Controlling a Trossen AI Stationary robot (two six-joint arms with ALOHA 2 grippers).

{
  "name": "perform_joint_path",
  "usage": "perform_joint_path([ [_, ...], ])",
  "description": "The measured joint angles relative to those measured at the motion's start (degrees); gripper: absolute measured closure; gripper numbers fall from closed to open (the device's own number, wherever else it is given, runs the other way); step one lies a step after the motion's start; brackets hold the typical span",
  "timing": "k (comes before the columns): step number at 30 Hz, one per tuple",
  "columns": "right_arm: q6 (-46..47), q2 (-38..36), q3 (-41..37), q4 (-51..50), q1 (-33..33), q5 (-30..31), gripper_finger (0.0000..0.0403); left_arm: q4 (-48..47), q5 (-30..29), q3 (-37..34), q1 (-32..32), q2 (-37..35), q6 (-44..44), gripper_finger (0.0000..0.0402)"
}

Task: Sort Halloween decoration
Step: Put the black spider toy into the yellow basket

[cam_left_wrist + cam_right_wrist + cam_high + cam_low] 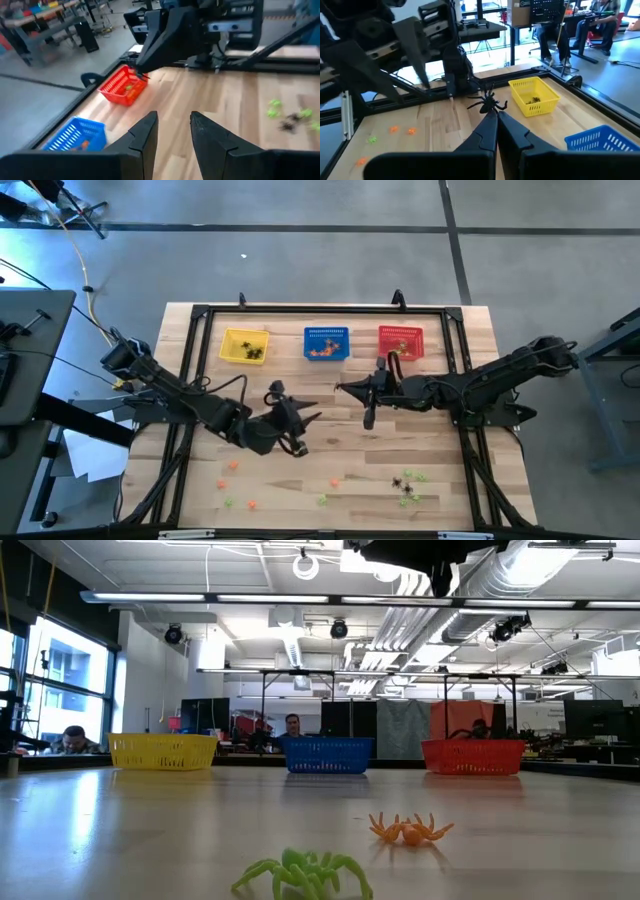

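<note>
Right gripper (496,116) is clamped on a black spider (487,102), which sticks out just past the fingertips, above mid-table. Yellow basket (535,96), already holding dark pieces, is judged the target: the spider should be carried over the rim, held level, and released only once inside. Left gripper (174,127) is held narrowly apart, empty, over the table centre. Loose orange and green trinkets (408,483) are left near the front edge.
</note>
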Motion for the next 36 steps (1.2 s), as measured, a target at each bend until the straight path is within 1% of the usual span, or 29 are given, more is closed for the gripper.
perform_joint_path([
  [3,0.02,0.00,0.00,-0.19,0.00,-0.71,0.0403,-0.56,0.58,0.00,1.38,0.00,3.49,0.0300],
  [7,-1.14,0.00,0.00,-0.49,0.00,-0.95,0.0403,-0.49,5.84,0.00,3.74,0.00,5.04,0.0300],
  [10,-3.12,0.00,0.00,-0.54,-0.02,-2.52,0.0403,-0.47,6.42,0.00,5.52,0.00,5.90,0.0300],
  [19,-8.90,0.00,0.00,-0.63,0.00,-2.96,0.0403,0.07,9.22,0.00,9.49,0.00,4.88,0.0300],
  [22,-10.55,0.00,0.00,-0.66,-0.04,-2.76,0.0403,1.49,11.64,0.00,9.91,0.00,4.96,0.0300],
  [24,-11.33,-0.01,0.00,-0.70,-0.29,-1.54,0.0403,1.85,13.03,0.00,9.95,0.00,4.96,0.0300],
  [28,-11.50,-0.02,0.00,-2.14,-1.25,2.14,0.0403,0.22,11.43,0.00,9.90,0.00,4.95,0.0300],
  [32,-10.49,0.42,0.00,-4.88,-2.98,2.10,0.0403,-0.35,12.18,0.00,9.91,0.00,4.48,0.0300],
  [36,-13.77,1.93,0.00,-3.55,-3.14,1.63,0.0403,-0.46,11.81,0.00,10.48,0.00,4.41,0.0300],
])
